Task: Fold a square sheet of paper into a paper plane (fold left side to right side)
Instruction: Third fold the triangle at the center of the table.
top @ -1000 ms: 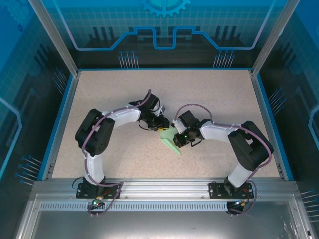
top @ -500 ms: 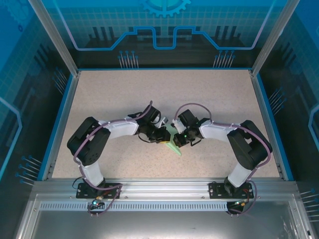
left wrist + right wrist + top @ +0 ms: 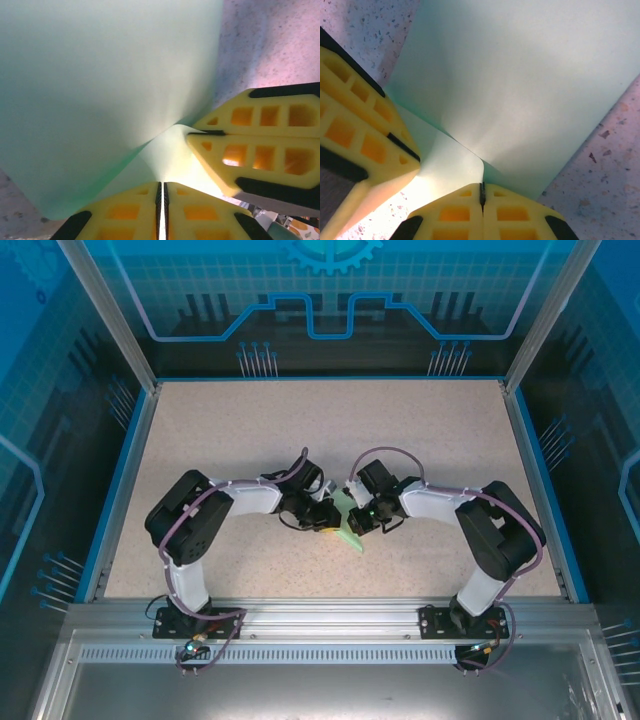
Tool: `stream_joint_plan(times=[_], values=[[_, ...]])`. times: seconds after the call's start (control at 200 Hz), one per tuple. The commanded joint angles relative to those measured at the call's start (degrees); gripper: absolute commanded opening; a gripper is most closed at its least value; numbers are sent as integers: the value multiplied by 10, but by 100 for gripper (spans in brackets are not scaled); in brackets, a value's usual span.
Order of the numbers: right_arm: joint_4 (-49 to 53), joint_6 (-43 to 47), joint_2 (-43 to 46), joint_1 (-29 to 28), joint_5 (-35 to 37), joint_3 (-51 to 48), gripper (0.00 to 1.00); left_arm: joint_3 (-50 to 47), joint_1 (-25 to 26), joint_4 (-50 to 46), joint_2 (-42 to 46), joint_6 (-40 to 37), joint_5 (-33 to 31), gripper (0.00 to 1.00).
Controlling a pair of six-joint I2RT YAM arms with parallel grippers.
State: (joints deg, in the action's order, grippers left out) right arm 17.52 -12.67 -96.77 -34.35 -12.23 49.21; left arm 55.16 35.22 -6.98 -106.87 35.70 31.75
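Square sheet of paper (image 3: 350, 533), pale mint green, sits a little nearer than the centre of the counter (image 3: 430, 440), with both arms bent inward over it. From above, only slivers of green show: a strip between the two wrists and a pointed corner reaching toward the counter's near edge. The left gripper (image 3: 326, 519) comes in from the left of the counter's centre and the right gripper (image 3: 354, 521) from the right of it. Their tips meet just beside each other on the paper.

In the left wrist view, the left gripper's yellow fingers (image 3: 125, 215) are pressed together with only a hairline seam between them. A raised ridge of the sheet runs straight into that seam, so this gripper is pinched closed on the paper. The right gripper's fingers (image 3: 250, 150) show at the right of that view, likewise closed, with the paper's fold going in at their tips. Beyond both, the sheet rises as a broad, smooth, bowed surface, lifted off the speckled counter rather than lying flat.

In the right wrist view, the right gripper's own two fingers (image 3: 520, 215) are closed tight, a crease of the sheet ending at their seam. The left gripper's fingers (image 3: 355, 130) sit close by at the left, touching the same fold.
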Motion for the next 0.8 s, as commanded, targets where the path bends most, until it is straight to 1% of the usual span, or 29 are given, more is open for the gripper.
stream_joint_plan(times=[0.0,0.115,0.185,0.24,0.25,0.305,0.32,0.39,0.45,0.55,0.595,0.64,0.705,0.795], values=[[56,0,-16,3,12,-5,1,-14,4,-9,-16,-6,-15,13],[55,-2,-9,4,7,-2,2,-14,3,-13,-26,-8,-24,12],[58,-4,2,4,7,5,5,-16,3,-18,-30,-10,-30,12],[64,-9,18,7,10,8,15,-18,3,-21,-30,-13,-35,12],[64,-9,19,7,10,9,16,-18,3,-23,-30,-13,-36,12],[69,-14,41,12,12,8,24,-19,3,-26,-31,-16,-40,12],[70,-15,46,13,11,23,26,-19,3,-27,-31,-16,-40,11],[82,-18,70,19,7,29,34,-20,3,-27,-31,-16,-41,12],[96,-19,88,20,-4,30,37,-19,3,-27,-30,-16,-41,12],[111,-27,109,20,-52,20,37,-17,3,-28,-30,-15,-40,11],[106,-38,117,19,-84,15,34,-16,3,-29,-29,-17,-41,11],[92,-50,120,18,-121,-11,32,-16,3,-29,-28,-17,-40,11],[74,-67,113,12,-167,-24,29,-16,3,-30,-26,-17,-41,12],[53,-80,90,2,-204,-30,27,-16,3,-30,-26,-18,-41,11]])
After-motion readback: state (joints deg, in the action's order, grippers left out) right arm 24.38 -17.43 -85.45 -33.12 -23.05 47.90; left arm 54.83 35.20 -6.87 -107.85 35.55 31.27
